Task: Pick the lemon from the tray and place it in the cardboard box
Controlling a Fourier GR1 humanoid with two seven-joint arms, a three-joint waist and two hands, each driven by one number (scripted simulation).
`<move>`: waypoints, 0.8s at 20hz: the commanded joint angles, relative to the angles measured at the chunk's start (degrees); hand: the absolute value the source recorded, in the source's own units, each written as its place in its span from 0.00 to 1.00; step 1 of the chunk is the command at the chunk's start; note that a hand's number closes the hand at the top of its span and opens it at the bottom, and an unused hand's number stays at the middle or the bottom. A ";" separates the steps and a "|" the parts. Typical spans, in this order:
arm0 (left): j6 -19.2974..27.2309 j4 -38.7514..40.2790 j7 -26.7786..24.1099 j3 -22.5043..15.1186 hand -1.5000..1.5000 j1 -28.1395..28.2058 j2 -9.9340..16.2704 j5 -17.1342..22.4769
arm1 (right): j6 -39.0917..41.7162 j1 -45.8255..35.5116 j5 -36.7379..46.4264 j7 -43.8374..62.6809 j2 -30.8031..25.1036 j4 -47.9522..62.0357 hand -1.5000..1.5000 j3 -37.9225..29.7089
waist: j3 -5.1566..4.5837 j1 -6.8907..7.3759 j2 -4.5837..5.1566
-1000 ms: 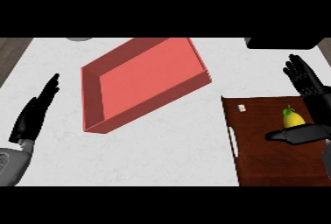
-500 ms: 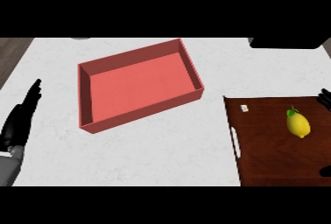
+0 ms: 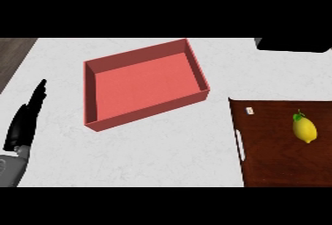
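We are starting the pick: the lemon [image 3: 304, 128] is lying untouched on the tray [image 3: 272, 162]; our left hand [image 3: 26, 118] is resting, fingers straight; next, reaching it.

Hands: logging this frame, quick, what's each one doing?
Left hand: open, fingers straight, holding nothing.
Right hand: not in view.

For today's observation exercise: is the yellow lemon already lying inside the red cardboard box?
No, the yellow lemon lies on the dark brown wooden tray at the right, apart from the red cardboard box.
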 commanded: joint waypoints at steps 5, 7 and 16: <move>1.32 -2.08 1.74 -0.56 0.50 1.20 -1.08 -1.74 | -0.03 -9.01 16.89 -3.27 -1.78 6.15 0.00 13.38 | -0.20 -0.28 -0.47; 1.12 -3.77 1.38 -0.28 0.50 2.92 -1.18 -1.35 | -0.37 -12.87 20.10 -3.20 -0.20 11.08 0.00 15.50 | -0.16 0.44 -0.37; -1.03 -3.80 1.05 2.67 0.50 3.87 -1.39 -2.52 | -0.73 -26.08 29.85 -1.32 7.58 24.29 0.00 19.08 | -0.25 -1.80 -0.69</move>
